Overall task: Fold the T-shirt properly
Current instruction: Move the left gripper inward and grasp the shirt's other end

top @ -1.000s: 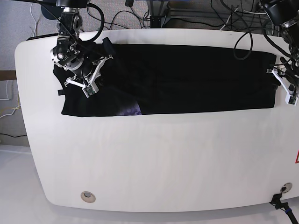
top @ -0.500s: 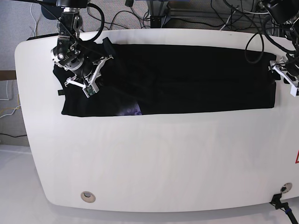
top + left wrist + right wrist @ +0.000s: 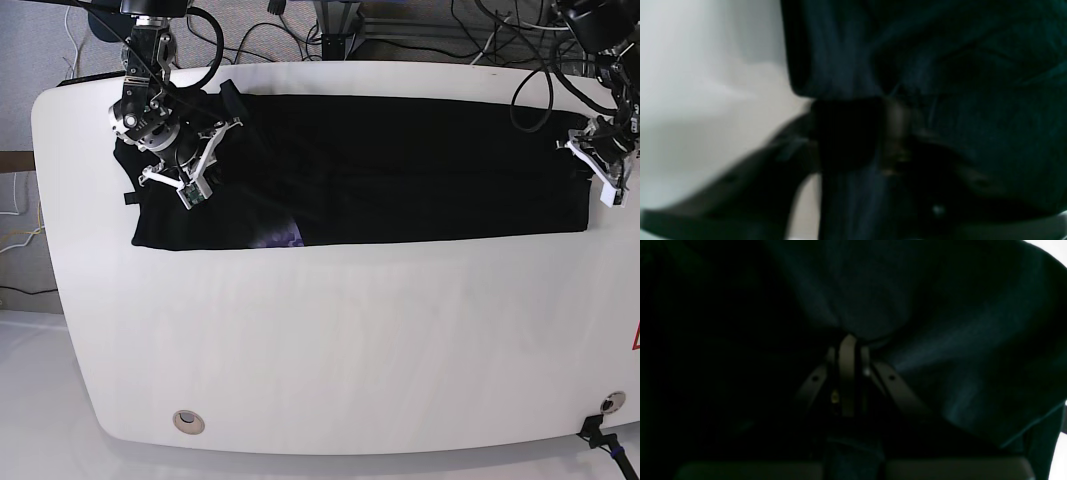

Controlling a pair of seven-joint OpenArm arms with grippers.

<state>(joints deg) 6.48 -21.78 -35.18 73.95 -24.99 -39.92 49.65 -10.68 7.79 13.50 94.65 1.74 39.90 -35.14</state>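
Across the white table (image 3: 330, 340) | black T-shirt (image 3: 400, 170) is lying as a long folded band | right gripper (image 3: 848, 350) is pinching a gathered bunch (fingers together) | left gripper (image 3: 598, 165) is closing at the far edge, grip unclear | cloth is looking soft, light, limp: grasp corners.

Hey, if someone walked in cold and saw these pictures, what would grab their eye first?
The black T-shirt, folded into a long band across the far half of the white table. Next, a claw at each end of it: the right claw shut on bunched cloth, the left claw at the opposite edge. A small purple patch of print peeks out along the shirt's near edge.
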